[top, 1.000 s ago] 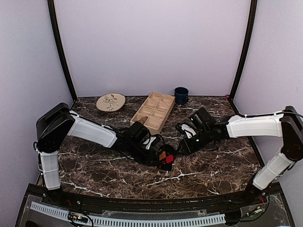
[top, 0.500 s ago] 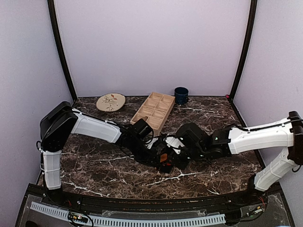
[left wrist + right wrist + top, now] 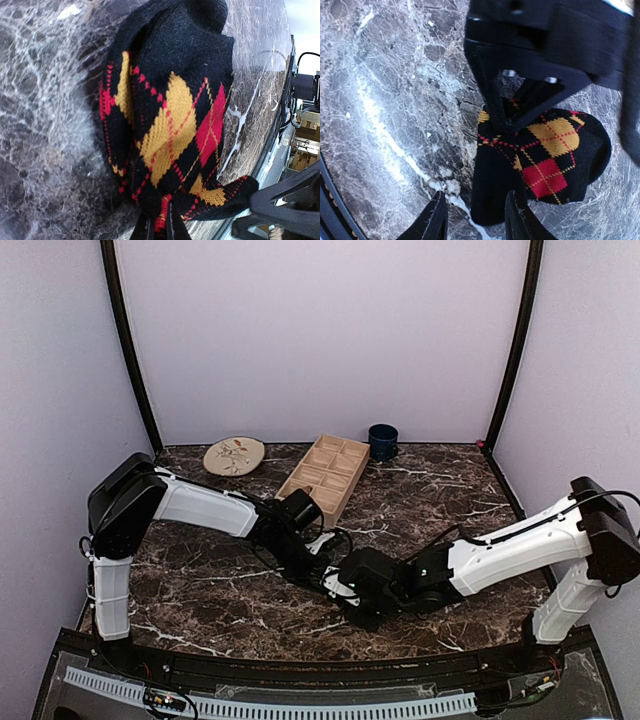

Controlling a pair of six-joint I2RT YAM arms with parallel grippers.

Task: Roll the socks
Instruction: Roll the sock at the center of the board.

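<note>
A black sock with red and orange argyle diamonds (image 3: pixel 175 110) lies bunched on the dark marble table (image 3: pixel 200 590). My left gripper (image 3: pixel 160 224) is shut on a fold of its patterned edge. From the right wrist view, the left fingers (image 3: pixel 490 90) come down onto the same sock (image 3: pixel 545 150). My right gripper (image 3: pixel 477 200) is open low over the table, and the sock's plain black end lies between its fingertips, closer to the right one. In the top view both grippers meet at mid-table, left (image 3: pixel 328 578) and right (image 3: pixel 358 608), and they hide the sock.
A wooden compartment tray (image 3: pixel 325 475) stands at the back centre. A patterned plate (image 3: pixel 234 455) lies to its left and a dark blue cup (image 3: pixel 382 440) to its right. The table's near edge (image 3: pixel 300 660) runs just below the grippers.
My right arm has swung left and nearer across the table until its gripper reached the sock, and its jaws have widened a little. The left gripper kept its hold and shifted slightly.
</note>
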